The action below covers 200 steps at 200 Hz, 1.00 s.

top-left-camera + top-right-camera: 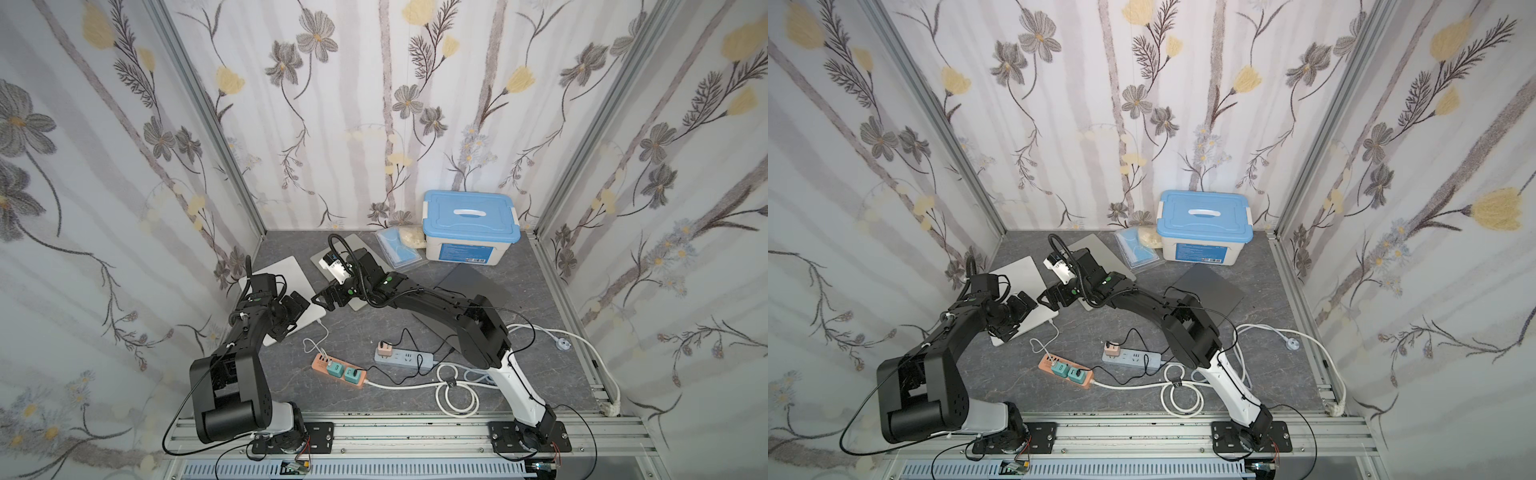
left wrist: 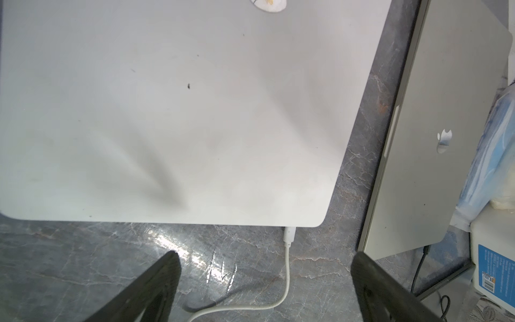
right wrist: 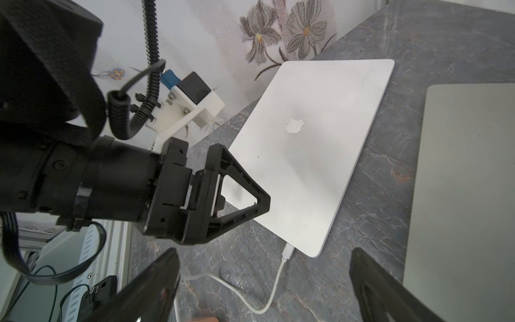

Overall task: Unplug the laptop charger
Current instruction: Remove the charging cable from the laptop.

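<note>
Left gripper [image 2: 266, 254] and right gripper [image 3: 264, 251], both spread empty, near charger plug [image 2: 289, 235] in white MacBook [image 3: 315, 156]; silver MacBook [image 2: 429, 189] just right.

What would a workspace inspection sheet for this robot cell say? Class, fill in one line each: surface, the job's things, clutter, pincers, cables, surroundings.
Surface: grey marbled tabletop; no spills seen.
Job's things: closed white laptop; white charger plug seated in its edge, not yet pulled.
Clutter: silver laptop; dark grey laptop; blue-lidded storage box; mask pack; orange power strip; grey power strip.
Pincers: left pincer open, empty, hovering by the plug; right pincer open, empty, facing the white laptop.
Cables: white charger cable runs towards the orange power strip; thick white cord looped.
Surroundings: floral-papered walls; aluminium rail.
</note>
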### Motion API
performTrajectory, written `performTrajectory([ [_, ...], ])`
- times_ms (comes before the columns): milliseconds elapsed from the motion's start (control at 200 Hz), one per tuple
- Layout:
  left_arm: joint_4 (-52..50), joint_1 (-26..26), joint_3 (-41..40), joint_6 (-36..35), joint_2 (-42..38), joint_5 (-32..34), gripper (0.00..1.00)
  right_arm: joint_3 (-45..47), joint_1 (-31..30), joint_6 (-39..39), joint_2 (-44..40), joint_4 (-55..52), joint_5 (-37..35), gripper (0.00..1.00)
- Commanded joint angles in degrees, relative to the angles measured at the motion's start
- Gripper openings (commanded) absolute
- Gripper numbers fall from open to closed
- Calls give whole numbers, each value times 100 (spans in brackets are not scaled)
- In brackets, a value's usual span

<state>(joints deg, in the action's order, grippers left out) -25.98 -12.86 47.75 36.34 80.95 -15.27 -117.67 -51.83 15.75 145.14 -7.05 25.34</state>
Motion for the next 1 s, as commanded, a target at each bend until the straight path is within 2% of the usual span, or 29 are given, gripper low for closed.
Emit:
performTrajectory([
  [0, 244, -45, -105, 120, 40, 1, 97, -436, 5, 6, 357, -478, 118, 92],
  [495, 946, -119, -783, 448, 62, -63, 95, -657, -124, -106, 1018, -924, 85, 80],
  [994, 1339, -125, -1237, 660, -308, -10, 94, -678, -326, -81, 1165, -1195, 36, 60],
])
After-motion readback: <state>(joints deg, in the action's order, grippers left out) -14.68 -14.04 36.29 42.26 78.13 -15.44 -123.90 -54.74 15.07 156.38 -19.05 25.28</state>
